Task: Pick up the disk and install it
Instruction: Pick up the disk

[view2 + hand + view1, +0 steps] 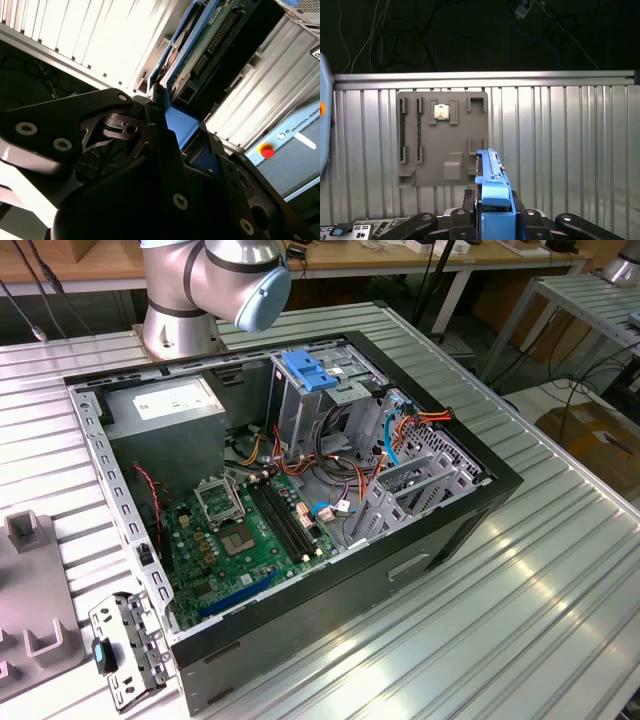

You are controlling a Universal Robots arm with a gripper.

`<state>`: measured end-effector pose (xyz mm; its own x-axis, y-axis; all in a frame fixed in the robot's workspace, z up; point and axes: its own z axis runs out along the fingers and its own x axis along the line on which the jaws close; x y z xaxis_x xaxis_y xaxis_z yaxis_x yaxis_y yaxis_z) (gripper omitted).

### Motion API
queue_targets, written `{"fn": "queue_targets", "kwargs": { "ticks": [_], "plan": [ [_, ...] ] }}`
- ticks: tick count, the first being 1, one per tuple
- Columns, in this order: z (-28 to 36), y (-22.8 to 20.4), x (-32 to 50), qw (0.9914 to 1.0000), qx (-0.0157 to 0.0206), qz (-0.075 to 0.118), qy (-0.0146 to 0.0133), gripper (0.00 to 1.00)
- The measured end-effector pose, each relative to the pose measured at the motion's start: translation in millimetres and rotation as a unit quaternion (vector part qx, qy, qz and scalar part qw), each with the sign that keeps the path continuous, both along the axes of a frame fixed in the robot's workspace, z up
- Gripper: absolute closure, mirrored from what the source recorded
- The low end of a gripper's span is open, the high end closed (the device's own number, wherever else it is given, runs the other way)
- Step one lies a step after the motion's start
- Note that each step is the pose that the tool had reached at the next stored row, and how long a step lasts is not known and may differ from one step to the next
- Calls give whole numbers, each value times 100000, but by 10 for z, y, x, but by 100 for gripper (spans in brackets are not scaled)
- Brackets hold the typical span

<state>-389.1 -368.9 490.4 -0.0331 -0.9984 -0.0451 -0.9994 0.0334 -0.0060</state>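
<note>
My gripper (492, 202) is shut on the disk (491, 180), whose bright blue carrier rail stands edge-on between the black fingers (465, 197) in the first wrist view. In the second wrist view the disk (207, 37) shows its green circuit board and blue rail running away from the gripper (175, 125), lifted off the ribbed table. The open computer case (300, 490) lies on the table in the exterior view, with a grey drive cage (300, 415) topped by a blue latch (310, 370) near its far side. The arm's base (185, 300) stands behind the case.
A grey holder plate (442, 137) with slots and a small square chip (441, 111) lies on the ribbed metal table (560, 135) below the held disk. A metal bracket (125, 645) sits by the case's near corner. Cables and a green motherboard (250, 530) fill the case.
</note>
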Motion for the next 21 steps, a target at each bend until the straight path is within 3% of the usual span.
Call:
{"fn": "queue_targets", "kwargs": {
  "ticks": [1, 6, 21],
  "plan": [
    [0, 0, 35, 100000, -3, 0, 1, 63],
    [0, 0, 52, 100000, -3, -4, 3, 63],
    [34, -1, 59, 100000, 60, 4, -2, 63]
  ]
}}
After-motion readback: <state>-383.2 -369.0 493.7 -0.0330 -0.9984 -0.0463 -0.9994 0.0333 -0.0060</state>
